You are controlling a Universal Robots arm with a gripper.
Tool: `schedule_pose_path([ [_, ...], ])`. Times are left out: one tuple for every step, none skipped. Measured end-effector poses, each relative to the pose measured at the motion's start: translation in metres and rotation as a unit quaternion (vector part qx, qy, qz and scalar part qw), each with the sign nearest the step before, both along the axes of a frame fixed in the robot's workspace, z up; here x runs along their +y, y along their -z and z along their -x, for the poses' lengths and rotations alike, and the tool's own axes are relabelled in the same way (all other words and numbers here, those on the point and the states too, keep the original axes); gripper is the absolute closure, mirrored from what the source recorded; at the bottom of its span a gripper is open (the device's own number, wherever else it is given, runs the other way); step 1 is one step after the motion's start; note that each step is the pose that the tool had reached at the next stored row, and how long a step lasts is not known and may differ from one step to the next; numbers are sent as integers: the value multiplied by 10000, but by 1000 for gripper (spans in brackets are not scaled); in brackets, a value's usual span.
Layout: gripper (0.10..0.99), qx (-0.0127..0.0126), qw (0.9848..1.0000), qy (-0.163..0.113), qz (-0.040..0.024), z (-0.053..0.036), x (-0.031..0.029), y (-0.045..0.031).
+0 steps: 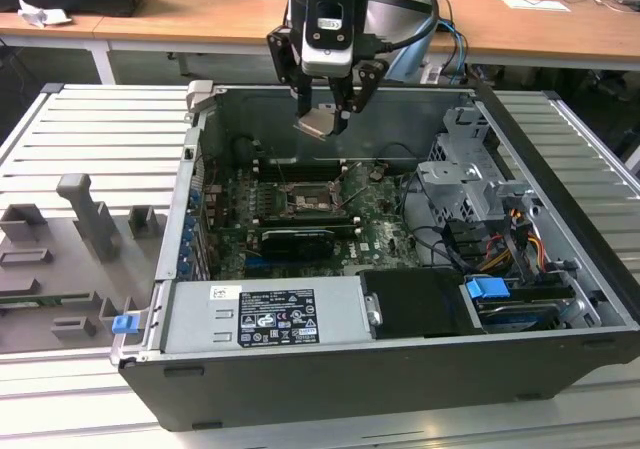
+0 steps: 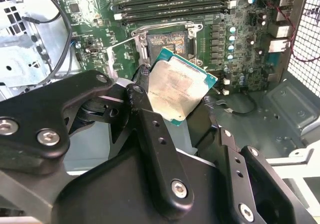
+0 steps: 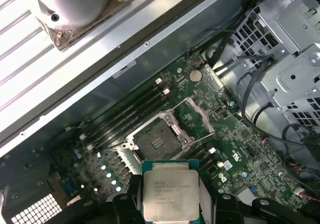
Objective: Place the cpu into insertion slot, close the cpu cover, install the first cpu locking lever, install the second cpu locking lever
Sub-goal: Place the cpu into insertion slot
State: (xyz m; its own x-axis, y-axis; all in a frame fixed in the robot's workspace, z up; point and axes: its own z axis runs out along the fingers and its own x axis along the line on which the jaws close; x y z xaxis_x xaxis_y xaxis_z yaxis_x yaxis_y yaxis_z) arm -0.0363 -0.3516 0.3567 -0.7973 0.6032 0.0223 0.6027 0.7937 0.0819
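The fingers are closed on the cpu, gripping its edges and holding it tilted in the air above the uncovered slot inside the case.

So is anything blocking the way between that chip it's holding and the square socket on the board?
Nothing visible does. The hand holds the cpu in the air over the board; the insertion slot lies bare, with the cpu cover swung open beside it.

cpu — silvery-beige top, green rim; insertion slot dark; circuit board green; gripper black; table — pale grey ribbed stripes; clip bright blue.
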Motion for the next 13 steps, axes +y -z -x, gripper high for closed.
schedule_pose_path([
  [541, 0, 10000, 36, 0, 0, 0, 0],
  [541, 0, 10000, 83, 1, 0, 0, 1],
  [541, 0, 9999, 115, 1, 0, 0, 2],
  [541, 0, 9998, 198, 2, 0, 0, 3],
  [541, 0, 9997, 258, 2, 0, 0, 5],
  [541, 0, 9995, 313, 2, 0, 0, 7],
  [541, 0, 9994, 354, 3, 0, 0, 7],
  [541, 1, 9993, 385, 3, 0, 0, 8],
  [541, 0, 9990, 437, 2, 0, 0, 9],
  [541, 0, 9989, 477, 2, 0, 0, 10],
  [541, 0, 9987, 518, 2, 0, 0, 11],
  [541, 0, 9985, 547, 2, 0, 0, 11],
  [541, 0, 9983, 575, 2, 0, 0, 12],
])
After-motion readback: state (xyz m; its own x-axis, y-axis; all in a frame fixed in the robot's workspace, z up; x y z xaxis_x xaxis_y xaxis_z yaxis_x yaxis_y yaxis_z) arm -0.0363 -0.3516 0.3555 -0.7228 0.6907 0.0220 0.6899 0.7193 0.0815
